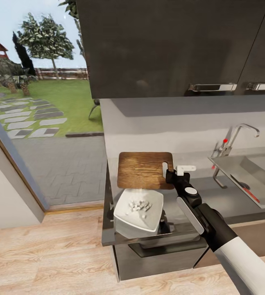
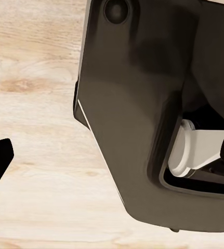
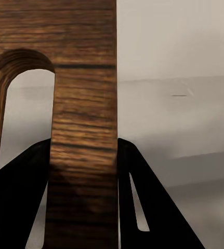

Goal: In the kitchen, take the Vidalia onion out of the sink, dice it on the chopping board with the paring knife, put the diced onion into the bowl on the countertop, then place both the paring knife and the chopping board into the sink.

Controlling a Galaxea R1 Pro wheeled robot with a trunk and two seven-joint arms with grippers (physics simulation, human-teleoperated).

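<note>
Right wrist view: we see our right claw (image 3: 83,171) clamped on the chopping board (image 3: 83,78) beside its handle hole, tipping it over the bowl (image 1: 139,211) holding diced onion (image 1: 138,205); the left claw's opening we cannot tell.

The right arm reaches forward and up from the lower right of the head view, white forearm giving way to a black wrist. Its end effector (image 1: 168,172) is clamped on the handle end of the chopping board (image 1: 144,170); in the right wrist view the two dark fingers (image 3: 143,202) press against either side of the wooden strip beside the slot.
</note>
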